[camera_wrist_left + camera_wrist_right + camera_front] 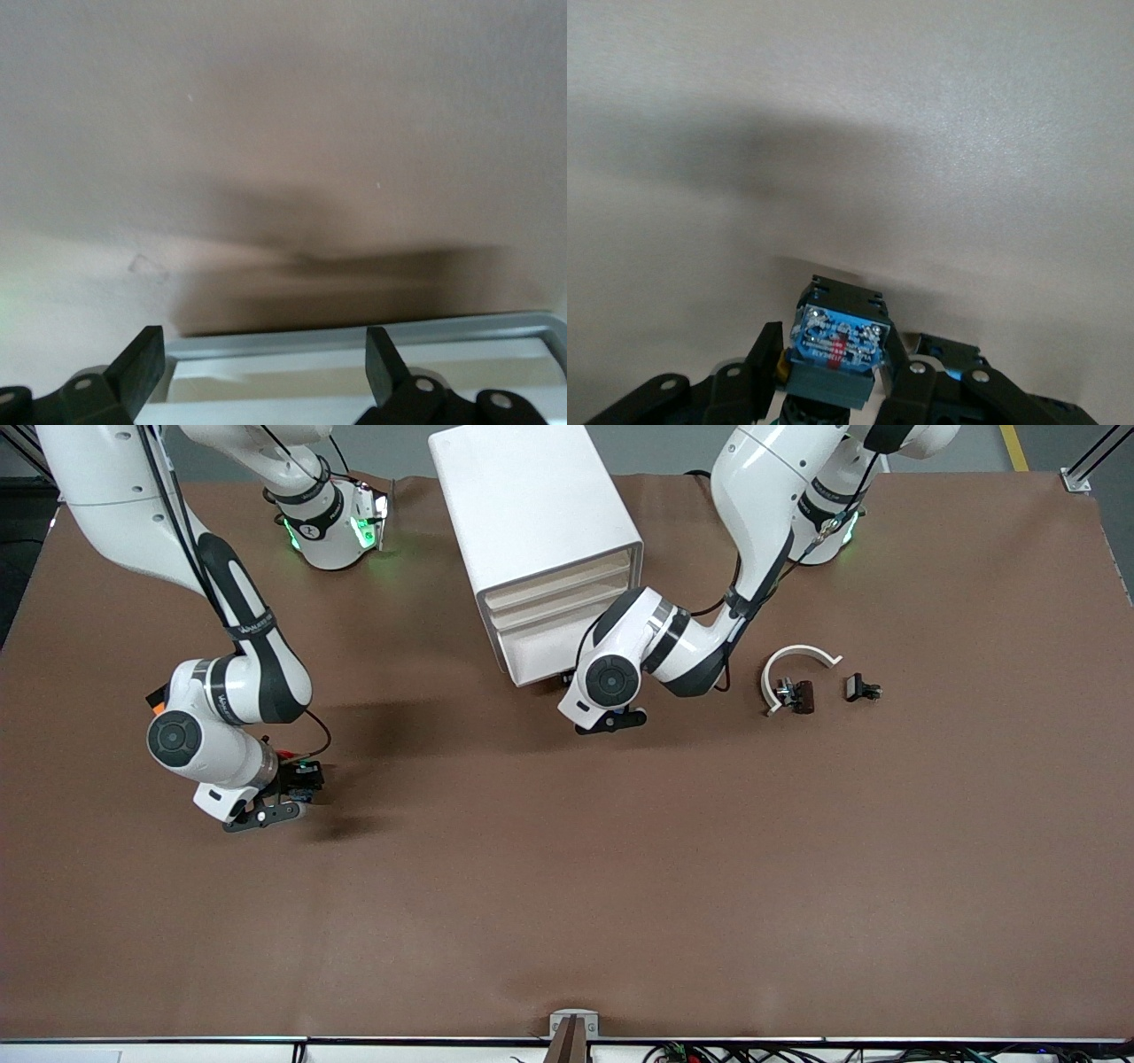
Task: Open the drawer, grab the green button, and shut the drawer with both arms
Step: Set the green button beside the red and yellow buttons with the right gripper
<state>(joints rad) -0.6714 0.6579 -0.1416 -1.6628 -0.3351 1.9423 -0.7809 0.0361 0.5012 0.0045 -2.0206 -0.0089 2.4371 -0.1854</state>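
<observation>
Button, small push type, black-and-blue blocky body (835, 341): clamped between the two black fingers (764, 354) of the right gripper (282, 797), which is closed on it; the blue translucent end with its printed label faces the wrist camera, and a yellow part shows at the body's edge against one finger; cap colour cannot be told. Right gripper with its load sits low over the brown table mat (567, 886), toward the right arm's end of the table, well apart from the cabinet. Cabinet, white, boxy (532, 522): stands between the two arm bases, its open face showing cream flat drawer fronts (567, 593) stacked one above another; which drawer is out cannot be told from the front view. Left gripper (609, 719): low, just in front of the cabinet's lowest part, jaws spread wide and holding nothing; its wrist view shows both black fingertips (142, 363) apart over a pale grey-rimmed tray edge (354, 341), with bare mat past it. Curved white plastic band with a dark block at one end (791, 677): lies on the mat toward the left arm's end of the table. Small black part (861, 688): just beside it, apart, not touching.
</observation>
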